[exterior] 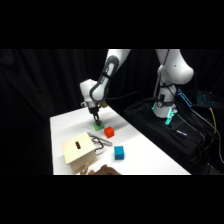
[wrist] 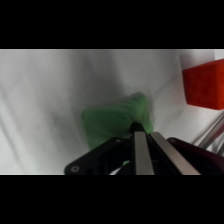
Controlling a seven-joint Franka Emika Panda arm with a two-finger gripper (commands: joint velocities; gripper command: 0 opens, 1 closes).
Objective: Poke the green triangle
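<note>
Green triangle [exterior: 96,127], the only green block on the white counter [exterior: 150,160], lies toward the far left of the surface, directly under the claw [exterior: 97,121] of the single white arm that reaches down from above. One red block [exterior: 109,132] sits just beside it to the right, apart from it. One blue cube [exterior: 119,152] rests nearer the camera, well apart from both. One wooden box [exterior: 78,152] with a slot in its top stands at the near left, and metal tongs [exterior: 100,142] lie just beside its right side.

From the wrist, the claw [wrist: 139,131] shows its two fingers [wrist: 142,155] pressed together with no gap between them. Their joined tip meets the top of the green triangle [wrist: 112,122]; nothing is pinched between them. The red block [wrist: 204,84] fills the upper right corner of that view, clear of the green one. A thin metal rod [wrist: 212,132] crosses the right edge below it.
</note>
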